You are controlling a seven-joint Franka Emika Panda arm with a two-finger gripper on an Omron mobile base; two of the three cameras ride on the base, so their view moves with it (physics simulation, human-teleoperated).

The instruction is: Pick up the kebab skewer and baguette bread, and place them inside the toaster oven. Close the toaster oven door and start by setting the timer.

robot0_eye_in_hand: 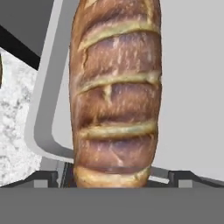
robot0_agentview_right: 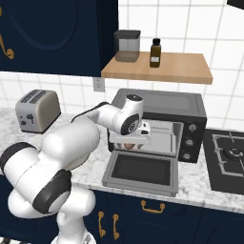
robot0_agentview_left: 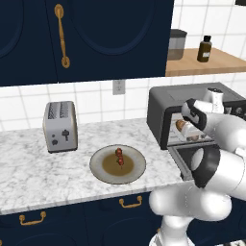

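Here the arm reaches into the toaster oven [robot0_agentview_right: 190, 107], its tool [robot0_eye_in_hand: 113, 177] spread wide astride the baguette bread [robot0_eye_in_hand: 116, 87].

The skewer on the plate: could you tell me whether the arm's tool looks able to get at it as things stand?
Probably yes. The skewer lies uncovered on the plate, with nothing over it. The tool is open at the toaster oven by the bread, so the arm must first swing back left.

The skewer [robot0_agentview_left: 119, 157] lies on a plate [robot0_agentview_left: 137, 172] on the worktop [robot0_agentview_left: 29, 163], right of the toaster [robot0_agentview_left: 60, 126]; the baguette [robot0_agentview_left: 181, 126] lies inside the oven [robot0_agentview_left: 161, 106] (door [robot0_agentview_right: 140, 173] down).
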